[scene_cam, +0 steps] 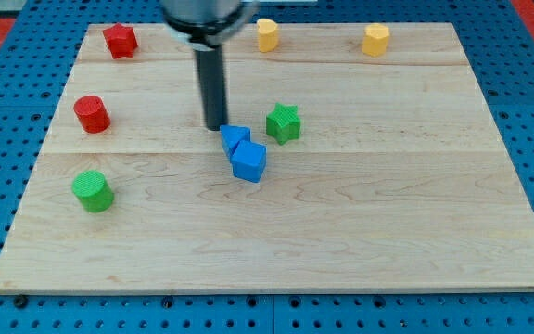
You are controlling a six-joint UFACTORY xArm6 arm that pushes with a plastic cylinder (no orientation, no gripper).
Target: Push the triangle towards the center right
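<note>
my tip (215, 126) touching blue triangle (234, 139), blue cube (248, 161) adj.

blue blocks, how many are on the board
2, touching each other near the board's middle: the blue triangle block right beside my tip, on its right, and the blue cube just below-right of it. None seem hidden.

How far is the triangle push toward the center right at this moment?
Done: my tip has reached the blue triangle, at its upper left. In hand: the triangle touches the blue cube, near the board's middle. Left: nearly the whole way rightward.
</note>
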